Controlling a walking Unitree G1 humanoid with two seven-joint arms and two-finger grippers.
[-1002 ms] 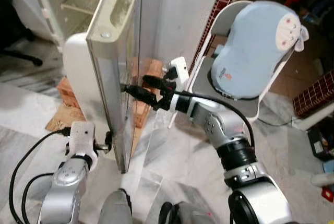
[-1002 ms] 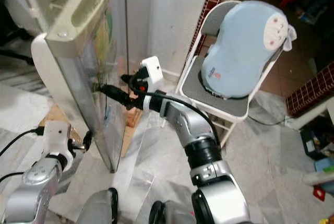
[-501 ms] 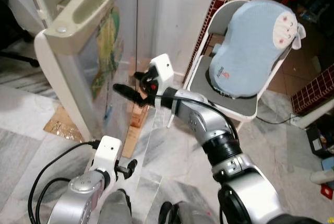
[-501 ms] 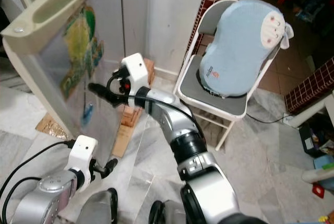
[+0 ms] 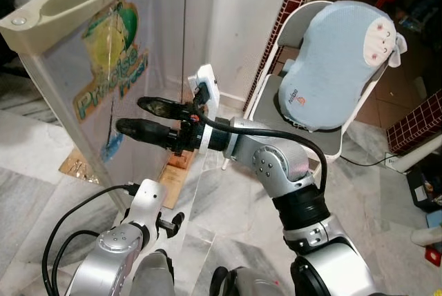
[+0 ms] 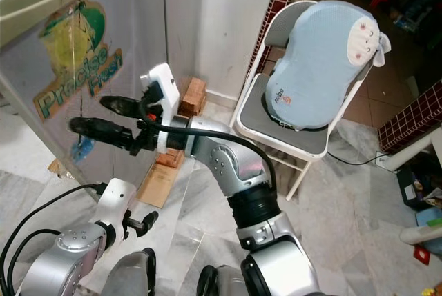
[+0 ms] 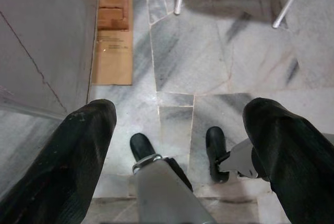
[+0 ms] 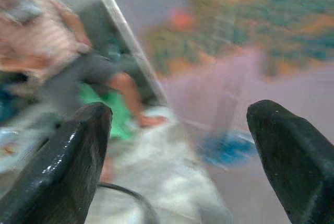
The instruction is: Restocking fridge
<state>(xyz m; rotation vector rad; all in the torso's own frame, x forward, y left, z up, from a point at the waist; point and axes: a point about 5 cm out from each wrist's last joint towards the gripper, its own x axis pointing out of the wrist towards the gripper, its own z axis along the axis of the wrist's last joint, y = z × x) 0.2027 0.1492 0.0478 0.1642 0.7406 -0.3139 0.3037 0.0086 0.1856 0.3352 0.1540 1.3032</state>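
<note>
**Right gripper spread in front of the fridge door**

At the bottom left of my head view I see the left arm hanging low; its left gripper points down to the floor. In its wrist view the two fingers stand wide apart and hold nothing, with marble tiles and the robot's feet between them.

A little further, in the middle left of the frame, the right arm reaches across to the left. The right gripper has its two fingers spread, one above the other, and nothing is between them. They are just in front of the fridge door, but I cannot tell if they touch it. The door fills the upper left and carries a green and yellow sticker. The right wrist view is blurred.

Under the door lie a cardboard piece and bricks. At the upper right, by the wall, stands a folding chair with a light blue cushion on it.
</note>
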